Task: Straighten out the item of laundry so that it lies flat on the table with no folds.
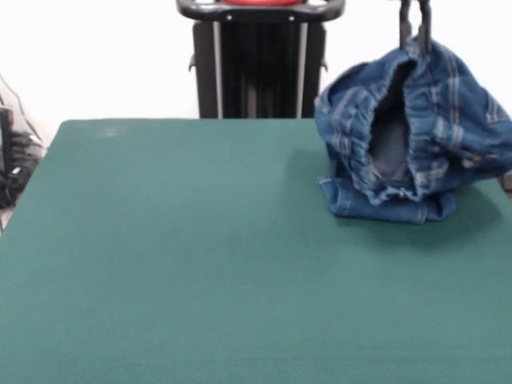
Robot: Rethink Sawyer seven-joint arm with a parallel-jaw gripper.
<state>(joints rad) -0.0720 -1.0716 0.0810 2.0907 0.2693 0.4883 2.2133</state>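
Dark pincer [417,38] clamped on bunched small blue denim jeans [416,132], lifted, lower hem touching dark green felt worktop [176,256].

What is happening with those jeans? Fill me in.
The robot's gripper comes down from above at the table's far right and is pinching the top of a small pair of blue denim jeans. The jeans hang bunched from it, the elastic waistband gaping open toward the camera, while the lower folds rest on the green table. They are not flat; straightening is not done.
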